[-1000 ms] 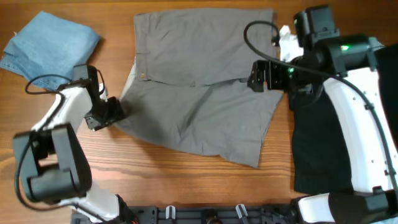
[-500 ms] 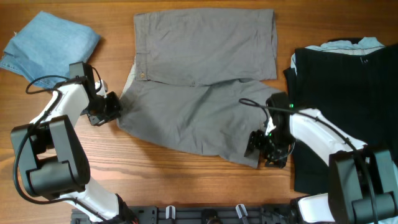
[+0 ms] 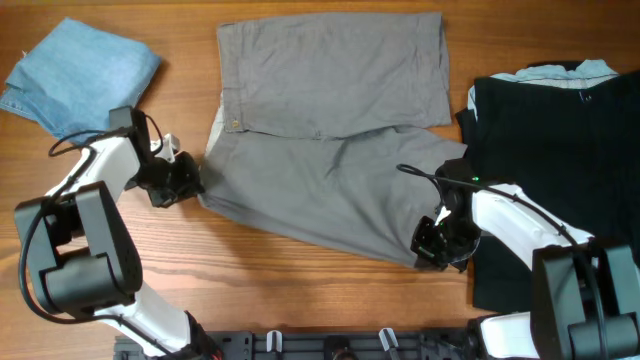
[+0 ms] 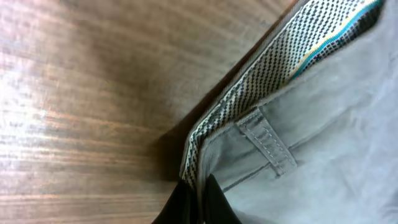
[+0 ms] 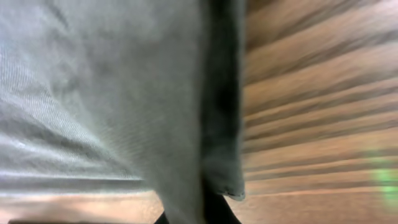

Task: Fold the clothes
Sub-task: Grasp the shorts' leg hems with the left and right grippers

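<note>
Pinching grey shorts (image 3: 330, 180) at both ends: left gripper (image 3: 190, 181) clamped on waistband (image 4: 249, 81), right gripper (image 3: 427, 250) clamped on hem corner (image 5: 225, 162), evidently to lift and fold

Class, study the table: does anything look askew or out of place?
The shorts lie askew: the nearer leg splays diagonally instead of matching the farther one, and the waistband is flipped, showing its checked lining.

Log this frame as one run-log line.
phase: grasping to fold | left gripper: shut on grey shorts waistband | right gripper: shut on shorts hem corner | blue denim garment: far left | black garment: right side
</note>
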Controlling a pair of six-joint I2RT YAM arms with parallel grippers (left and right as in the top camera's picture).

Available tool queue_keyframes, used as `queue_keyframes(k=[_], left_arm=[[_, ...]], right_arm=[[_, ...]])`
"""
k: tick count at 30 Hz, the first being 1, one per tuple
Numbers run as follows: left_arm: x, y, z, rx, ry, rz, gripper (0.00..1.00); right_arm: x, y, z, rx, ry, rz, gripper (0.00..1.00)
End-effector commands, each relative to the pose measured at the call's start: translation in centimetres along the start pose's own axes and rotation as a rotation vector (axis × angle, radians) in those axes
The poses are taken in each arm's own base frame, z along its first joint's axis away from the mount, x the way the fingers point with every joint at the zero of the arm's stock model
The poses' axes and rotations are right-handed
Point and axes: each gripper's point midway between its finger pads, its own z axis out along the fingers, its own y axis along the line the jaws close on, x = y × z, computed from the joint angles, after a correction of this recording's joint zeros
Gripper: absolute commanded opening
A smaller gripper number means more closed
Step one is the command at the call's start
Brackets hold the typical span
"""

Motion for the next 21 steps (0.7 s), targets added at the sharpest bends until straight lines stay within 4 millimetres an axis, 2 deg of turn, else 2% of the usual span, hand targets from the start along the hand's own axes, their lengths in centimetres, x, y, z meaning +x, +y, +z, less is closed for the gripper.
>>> queue_keyframes(k=[1, 2, 3, 4, 5, 6, 8, 9, 10, 11, 12, 13, 15, 16, 17, 18, 19, 21], left_arm=[[0.6, 2.4, 0.3, -0.050, 0.020, -0.029, 0.11], [0.9, 2.2, 0.4, -0.046, 0.033, -0.029, 0.42], [1.2, 2.1, 0.4, -0.048, 0.045, -0.015, 0.57], [1.4, 1.9, 0.5, -0.049, 0.051, 0.005, 0.66], [1.4, 1.8, 0.6, -0.050, 0.053, 0.011, 0.70], [1.5, 1.7, 0.6, -0.051, 0.055, 0.014, 0.70], [1.5, 1.6, 0.7, -0.051, 0.057, 0.016, 0.64], [1.7, 1.6, 0.7, -0.052, 0.062, 0.016, 0.57], [1.9, 1.7, 0.9, -0.053, 0.067, 0.015, 0.54], [2.4, 1.9, 1.1, -0.055, 0.079, 0.013, 0.47], [3.1, 2.2, 1.6, -0.058, 0.093, 0.008, 0.34], [3.7, 2.5, 2.1, -0.060, 0.101, 0.004, 0.25], [4.3, 2.8, 2.6, -0.061, 0.111, 0.001, 0.09], [4.3, 2.8, 2.6, -0.061, 0.111, 0.000, 0.04], [4.3, 2.8, 2.6, -0.061, 0.110, 0.000, 0.04], [4.4, 2.8, 2.6, -0.062, 0.113, -0.001, 0.04], [4.4, 2.8, 2.4, -0.063, 0.115, -0.004, 0.04], [3.6, 3.0, 1.4, -0.062, 0.076, -0.047, 0.04]], right_arm=[[-1.4, -0.7, 0.1, 0.038, -0.050, -0.043, 0.04], [-1.3, -0.2, 0.1, 0.011, -0.040, -0.074, 0.16], [-1.2, 0.1, 0.1, -0.005, -0.035, -0.099, 0.30], [-1.0, 0.5, 0.1, -0.027, -0.026, -0.128, 0.43], [-0.9, 0.6, 0.1, -0.035, -0.020, -0.138, 0.52], [-0.9, 0.6, 0.1, -0.036, -0.020, -0.144, 0.58], [-0.8, 0.7, 0.1, -0.040, -0.015, -0.143, 0.72], [-0.7, 0.6, 0.1, -0.039, -0.012, -0.133, 0.79], [-0.6, 0.5, 0.2, -0.035, -0.007, -0.101, 0.83], [-0.3, 0.1, 0.5, -0.029, 0.003, -0.055, 0.84], [-0.2, -0.3, 1.2, -0.026, 0.001, -0.021, 0.80], [-0.2, -0.5, 1.8, -0.031, -0.005, -0.006, 0.79], [-0.2, -1.3, 2.5, -0.015, -0.015, 0.044, 0.75], [-0.5, -1.8, 2.7, 0.004, -0.036, 0.071, 0.74], [-0.6, -1.9, 2.7, 0.011, -0.042, 0.096, 0.73], [-0.4, -1.6, 2.6, -0.012, -0.025, 0.103, 0.78], [0.2, -1.0, 2.6, -0.055, 0.015, 0.113, 0.78], [0.4, -1.0, 2.5, -0.061, 0.028, 0.121, 0.80]])
